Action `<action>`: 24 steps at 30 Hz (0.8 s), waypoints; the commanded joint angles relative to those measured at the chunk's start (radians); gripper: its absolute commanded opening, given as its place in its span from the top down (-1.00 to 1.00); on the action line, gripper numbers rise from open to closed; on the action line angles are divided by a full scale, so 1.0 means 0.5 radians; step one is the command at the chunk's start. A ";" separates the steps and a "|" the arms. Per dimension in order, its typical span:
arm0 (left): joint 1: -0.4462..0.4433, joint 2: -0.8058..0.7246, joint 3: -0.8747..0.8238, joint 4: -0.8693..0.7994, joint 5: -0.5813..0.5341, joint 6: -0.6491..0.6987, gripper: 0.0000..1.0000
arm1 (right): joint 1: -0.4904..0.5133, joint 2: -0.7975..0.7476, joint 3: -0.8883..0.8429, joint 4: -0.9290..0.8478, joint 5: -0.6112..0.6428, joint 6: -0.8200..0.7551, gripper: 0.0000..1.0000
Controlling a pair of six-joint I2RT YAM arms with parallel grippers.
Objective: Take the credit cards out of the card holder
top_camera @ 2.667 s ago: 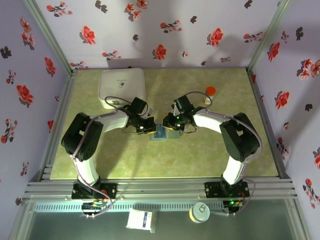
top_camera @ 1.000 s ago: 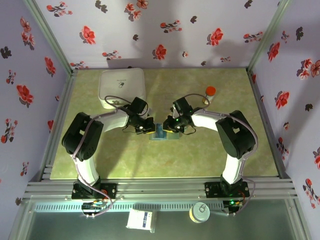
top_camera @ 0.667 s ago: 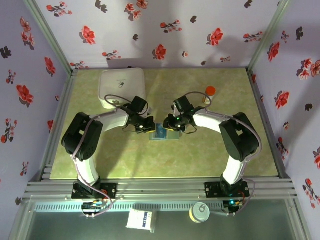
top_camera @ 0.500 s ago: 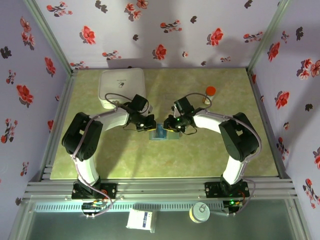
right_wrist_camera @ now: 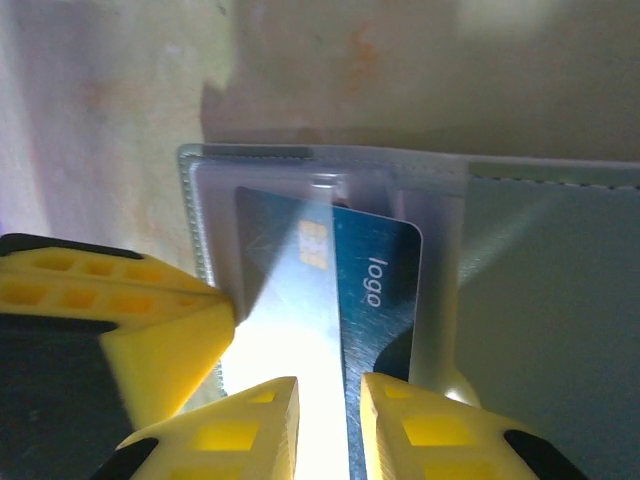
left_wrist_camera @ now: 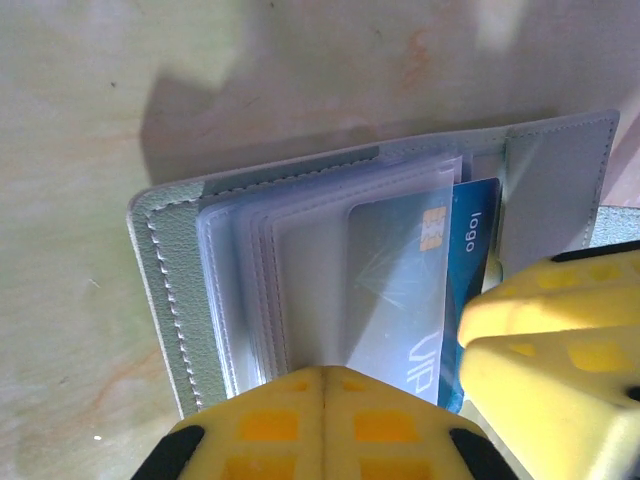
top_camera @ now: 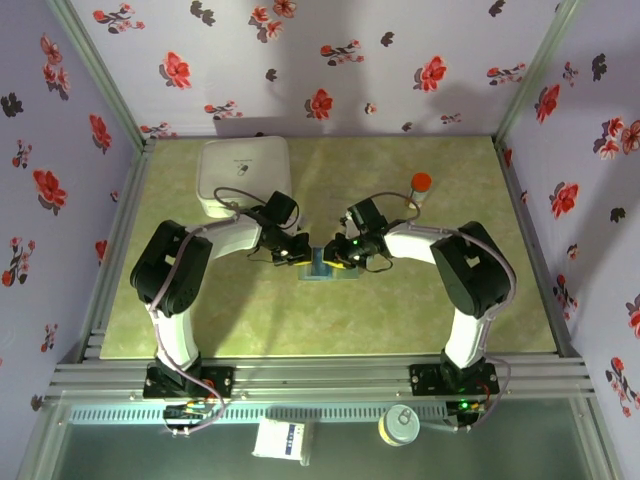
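Note:
The grey-blue card holder (top_camera: 325, 268) lies open on the mat between both grippers. Its grey cover (left_wrist_camera: 170, 270) carries clear sleeves, and a blue-teal credit card (left_wrist_camera: 475, 230) marked "logo" sticks partly out of one sleeve. My left gripper (left_wrist_camera: 325, 375) is shut, its tips pressing down on the sleeves at the holder's left side (top_camera: 303, 256). My right gripper (right_wrist_camera: 330, 400) stands with a narrow gap between its jaws, tips down on the blue card (right_wrist_camera: 375, 290). The right panel of the holder (right_wrist_camera: 540, 280) is bare. The right gripper's fingers (left_wrist_camera: 550, 340) cover the card's near corner.
A big white rounded box (top_camera: 245, 175) stands at the back left of the green mat. A small red-capped item (top_camera: 421, 181) sits behind the right arm. Flowered walls close off three sides. A small white box (top_camera: 282, 438) and a round tin (top_camera: 403, 425) lie below the front rail.
Both grippers have stayed at the card holder. Neither gripper has shifted noticeably sideways, so they sit about as far apart over it as before.

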 commanded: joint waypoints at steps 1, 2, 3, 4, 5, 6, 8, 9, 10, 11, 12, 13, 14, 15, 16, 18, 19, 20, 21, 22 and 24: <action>0.011 0.020 -0.001 -0.077 -0.047 0.049 1.00 | -0.010 0.029 0.025 -0.061 0.011 -0.022 0.52; 0.011 0.018 -0.001 -0.078 -0.047 0.049 1.00 | -0.010 0.026 0.027 -0.075 0.032 -0.029 0.52; 0.011 0.019 0.001 -0.080 -0.047 0.049 1.00 | -0.010 0.019 0.036 -0.098 0.057 -0.044 0.52; 0.011 0.018 0.002 -0.080 -0.048 0.049 1.00 | -0.010 0.012 0.045 -0.120 0.076 -0.056 0.52; 0.010 0.013 0.002 -0.084 -0.046 0.049 1.00 | -0.010 0.005 0.052 -0.132 0.087 -0.062 0.52; 0.011 0.006 0.002 -0.084 -0.048 0.051 1.00 | -0.010 -0.007 0.054 -0.136 0.097 -0.066 0.52; 0.009 0.002 0.004 -0.079 -0.046 0.046 1.00 | -0.010 -0.032 0.053 -0.137 0.120 -0.075 0.52; 0.011 0.002 0.007 -0.079 -0.046 0.046 1.00 | -0.012 -0.042 0.052 -0.143 0.130 -0.081 0.51; 0.011 -0.001 0.007 -0.083 -0.046 0.051 1.00 | -0.013 -0.053 0.053 -0.149 0.139 -0.083 0.52; 0.009 -0.004 0.011 -0.085 -0.048 0.051 1.00 | -0.013 -0.060 0.057 -0.154 0.139 -0.087 0.52; 0.011 -0.007 0.011 -0.087 -0.047 0.050 1.00 | -0.013 -0.064 0.056 -0.157 0.137 -0.090 0.52; 0.011 -0.012 0.011 -0.084 -0.046 0.047 1.00 | -0.014 -0.073 0.057 -0.158 0.131 -0.090 0.52; 0.011 -0.015 0.010 -0.084 -0.046 0.043 1.00 | -0.015 -0.083 0.050 -0.157 0.133 -0.094 0.52; 0.011 -0.017 0.014 -0.082 -0.043 0.043 1.00 | -0.015 -0.093 0.046 -0.153 0.138 -0.092 0.52; 0.011 -0.022 0.019 -0.086 -0.044 0.044 1.00 | -0.016 -0.100 0.042 -0.154 0.135 -0.093 0.51; 0.011 -0.034 0.023 -0.092 -0.039 0.041 1.00 | -0.017 -0.121 0.029 -0.131 0.110 -0.087 0.51; 0.011 -0.043 0.026 -0.089 -0.035 0.035 1.00 | -0.019 -0.135 0.019 -0.110 0.094 -0.080 0.50; 0.011 -0.050 0.026 -0.085 -0.028 0.030 1.00 | -0.022 -0.146 0.007 -0.093 0.086 -0.071 0.49; 0.010 -0.060 0.029 -0.082 -0.021 0.028 1.00 | -0.025 -0.158 -0.001 -0.079 0.083 -0.063 0.48; 0.008 -0.066 0.032 -0.084 -0.012 0.025 1.00 | -0.030 -0.170 -0.014 -0.068 0.085 -0.057 0.48; 0.000 -0.074 0.041 -0.088 -0.004 0.018 1.00 | -0.040 -0.191 -0.030 -0.049 0.088 -0.043 0.47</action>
